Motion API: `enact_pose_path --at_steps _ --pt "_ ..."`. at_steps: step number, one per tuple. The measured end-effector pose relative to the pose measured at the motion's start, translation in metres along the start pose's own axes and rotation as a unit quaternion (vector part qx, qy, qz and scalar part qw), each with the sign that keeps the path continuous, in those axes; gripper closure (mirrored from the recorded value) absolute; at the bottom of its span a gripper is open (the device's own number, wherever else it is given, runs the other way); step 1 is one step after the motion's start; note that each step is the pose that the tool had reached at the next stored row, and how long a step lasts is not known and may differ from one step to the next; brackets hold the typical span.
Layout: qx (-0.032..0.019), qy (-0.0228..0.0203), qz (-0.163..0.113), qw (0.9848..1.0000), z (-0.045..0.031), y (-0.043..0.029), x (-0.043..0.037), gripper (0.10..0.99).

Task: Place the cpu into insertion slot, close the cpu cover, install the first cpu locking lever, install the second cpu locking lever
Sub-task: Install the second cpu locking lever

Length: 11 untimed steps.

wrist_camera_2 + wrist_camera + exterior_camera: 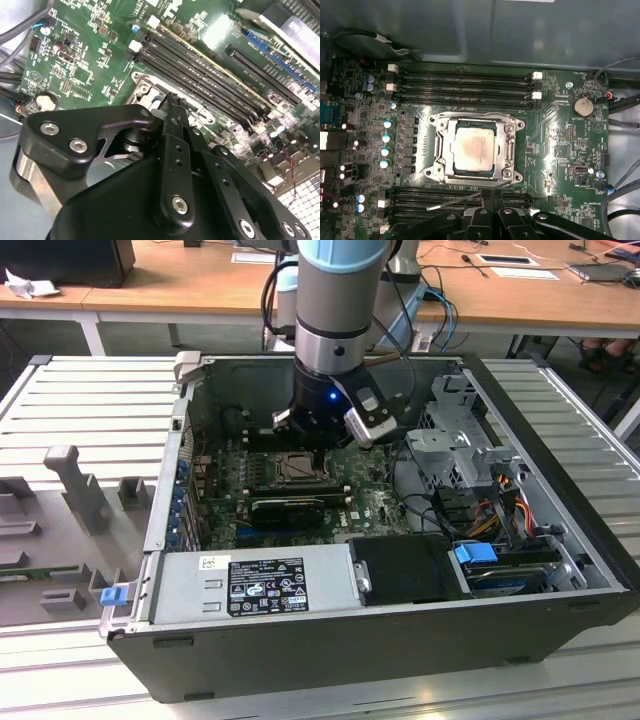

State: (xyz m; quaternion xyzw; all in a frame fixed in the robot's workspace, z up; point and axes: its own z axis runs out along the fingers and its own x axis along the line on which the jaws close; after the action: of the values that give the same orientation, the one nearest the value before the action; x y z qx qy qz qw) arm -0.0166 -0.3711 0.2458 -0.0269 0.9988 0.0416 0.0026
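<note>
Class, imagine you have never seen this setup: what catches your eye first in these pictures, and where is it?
The grey robot arm plunging into the open computer case at the exterior view's centre. Next, in the first wrist view, the pale cpu seated in the insertion slot, framed by the cpu cover, on the green motherboard, with the end effector close beside it.

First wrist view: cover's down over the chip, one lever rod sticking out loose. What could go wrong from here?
1. The loose locking lever is a thin rod lying slantwise over the memory slots. The gripper, close beside it, might slip off and strike them.
2. If the cpu cover is not flat over the cpu, levering it down may stress the chip.
</note>
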Motion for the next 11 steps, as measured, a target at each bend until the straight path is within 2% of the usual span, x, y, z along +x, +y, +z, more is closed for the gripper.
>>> enact_pose_path --at_steps 4,8,11 --pt "-0.0036 0.0024 0.000 1.0000 0.0018 -0.0057 0.0003 0.980" --pt "-0.0099 0.0028 -0.004 0.9999 0.0041 -0.0089 0.0028 0.980" --pt "-0.0169 0.0024 -0.005 0.9998 0.0042 -0.0091 0.0077 0.980"
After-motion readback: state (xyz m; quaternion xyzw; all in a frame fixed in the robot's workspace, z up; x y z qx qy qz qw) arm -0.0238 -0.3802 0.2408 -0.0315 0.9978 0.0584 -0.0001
